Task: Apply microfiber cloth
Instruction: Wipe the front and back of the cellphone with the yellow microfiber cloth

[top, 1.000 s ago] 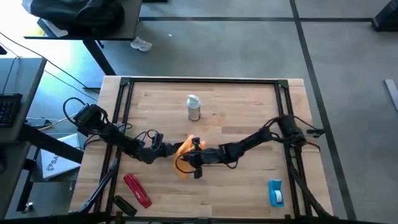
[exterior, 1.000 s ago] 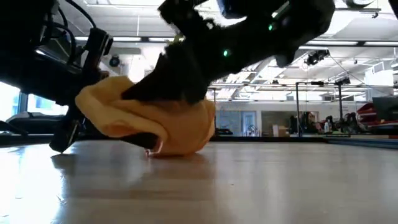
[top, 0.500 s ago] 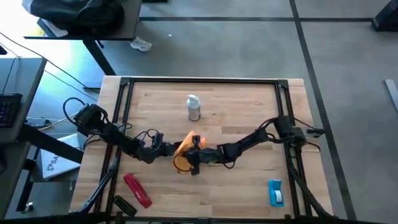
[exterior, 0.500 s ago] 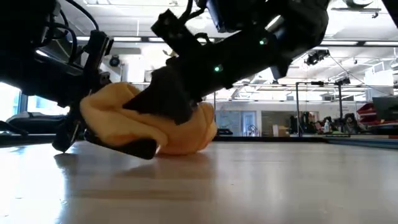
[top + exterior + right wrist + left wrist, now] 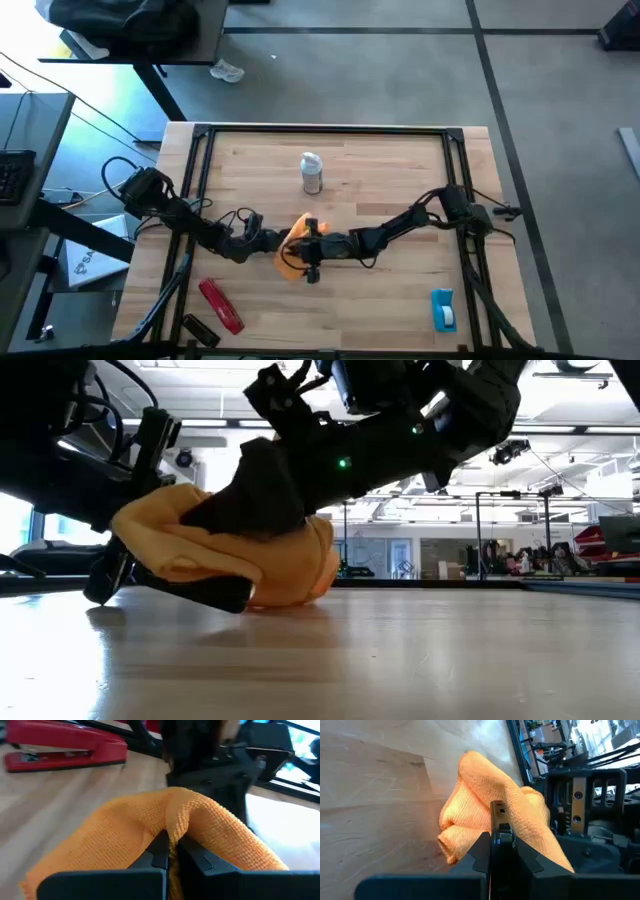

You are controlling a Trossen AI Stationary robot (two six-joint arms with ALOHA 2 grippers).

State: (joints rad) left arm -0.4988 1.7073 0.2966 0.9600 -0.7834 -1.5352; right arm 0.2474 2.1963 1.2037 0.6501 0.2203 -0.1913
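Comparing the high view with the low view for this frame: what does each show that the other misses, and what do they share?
Only the high view shows the rest of the table: a metal can behind the arms, a red stapler at the front left and a blue-and-white item at the front right. Only the low view shows that the microfiber cloth is bunched in a mound on the wood, and the room behind. Both show the left gripper and right gripper meeting at the cloth from opposite sides.
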